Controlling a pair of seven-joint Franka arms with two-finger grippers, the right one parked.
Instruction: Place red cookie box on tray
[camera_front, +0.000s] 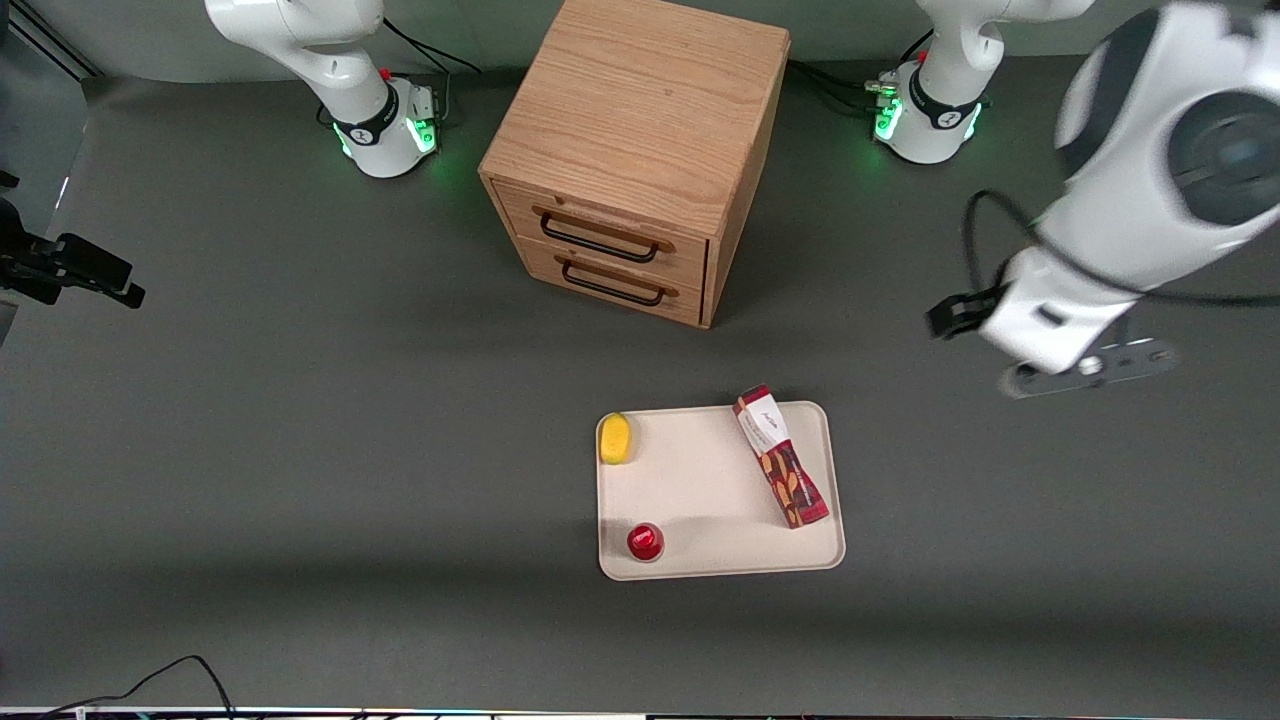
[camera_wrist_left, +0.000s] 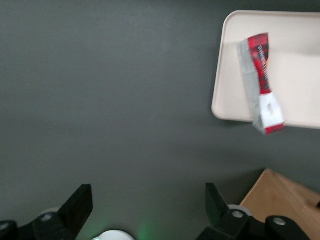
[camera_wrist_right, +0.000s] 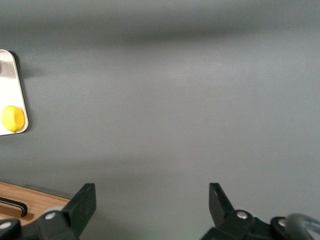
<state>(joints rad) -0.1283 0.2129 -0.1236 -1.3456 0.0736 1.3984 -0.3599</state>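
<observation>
With the red cookie box (camera_front: 780, 457) lying on the tray (camera_front: 700, 490), the gripper (camera_wrist_left: 149, 210), jaws wide and empty, should retreat clear, well apart from both.

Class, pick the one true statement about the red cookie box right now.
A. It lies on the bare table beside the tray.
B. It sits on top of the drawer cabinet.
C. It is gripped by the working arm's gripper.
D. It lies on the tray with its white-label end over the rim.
D: the red cookie box lies on the tray, label end over the rim; the gripper is open, off toward the working arm's end.
</observation>
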